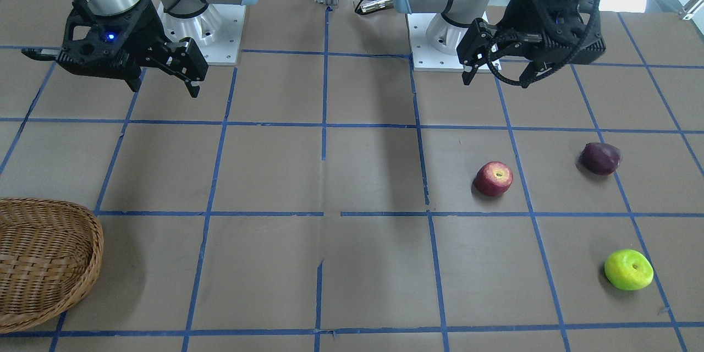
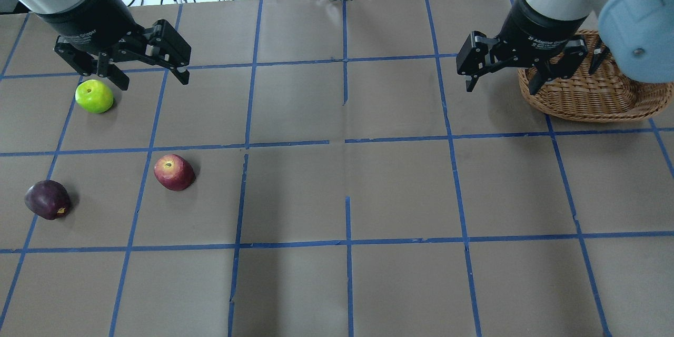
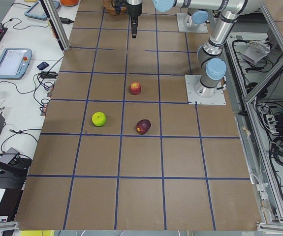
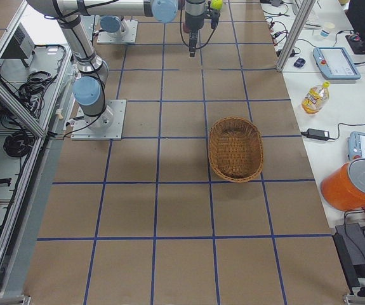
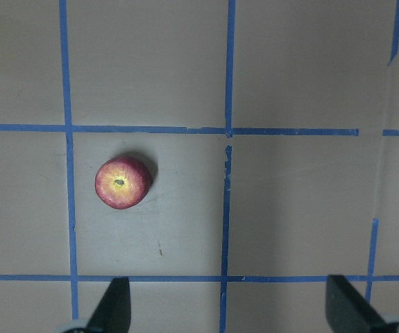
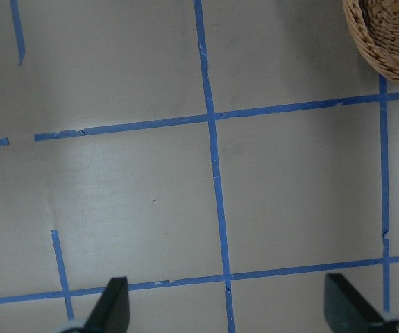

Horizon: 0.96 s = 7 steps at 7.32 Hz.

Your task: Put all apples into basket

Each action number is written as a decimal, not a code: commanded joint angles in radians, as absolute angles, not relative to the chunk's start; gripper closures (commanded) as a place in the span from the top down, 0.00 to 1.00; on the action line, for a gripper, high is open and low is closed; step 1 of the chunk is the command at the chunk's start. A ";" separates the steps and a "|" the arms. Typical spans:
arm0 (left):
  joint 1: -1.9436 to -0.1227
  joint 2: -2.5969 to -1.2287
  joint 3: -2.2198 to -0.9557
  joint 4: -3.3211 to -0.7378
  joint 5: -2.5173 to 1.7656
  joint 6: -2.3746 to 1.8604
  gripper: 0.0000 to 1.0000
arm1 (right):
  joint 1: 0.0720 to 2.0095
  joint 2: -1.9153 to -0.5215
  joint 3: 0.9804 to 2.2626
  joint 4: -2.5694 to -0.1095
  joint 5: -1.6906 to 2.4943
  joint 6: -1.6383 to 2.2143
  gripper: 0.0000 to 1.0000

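At the upper left of the overhead view, I have the left gripper [image 2: 152,81] raised over the table [image 2: 400,184], pointing down, jaws wide apart. The green apple [image 2: 94,96] shows just below it in frame, with the red apple [image 2: 174,172] and purple apple [image 2: 47,199] lower left. At upper right, the right gripper [image 2: 501,87] hangs likewise, jaws apart, beside the basket [image 2: 579,99].

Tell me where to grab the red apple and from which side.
Take the red apple across its round middle, coming straight down with the left gripper, whose fingers are open. It lies alone on the table with its stem hollow facing roughly upward, so both flanks are free.
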State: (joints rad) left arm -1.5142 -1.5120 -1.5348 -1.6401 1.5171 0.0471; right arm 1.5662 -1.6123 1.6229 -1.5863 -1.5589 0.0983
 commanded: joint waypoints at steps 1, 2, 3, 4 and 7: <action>-1.563 -1.508 -1.545 -1.643 1.615 0.026 1.00 | 1.566 -1.612 1.623 -1.586 -1.560 0.098 1.00; -1.569 -1.490 -1.555 -1.644 1.629 0.023 1.00 | 1.566 -1.612 1.624 -1.586 -1.559 0.100 1.00; -1.553 -1.512 -1.524 -1.634 1.693 0.017 1.00 | 1.566 -1.612 1.624 -1.586 -1.562 0.098 1.00; -1.537 -1.511 -1.490 -1.629 1.678 0.023 1.00 | 1.566 -1.612 1.624 -1.586 -1.560 0.098 1.00; -1.505 -1.454 -1.346 -1.794 1.625 0.031 1.00 | 1.566 -1.612 1.624 -1.586 -1.560 0.098 1.00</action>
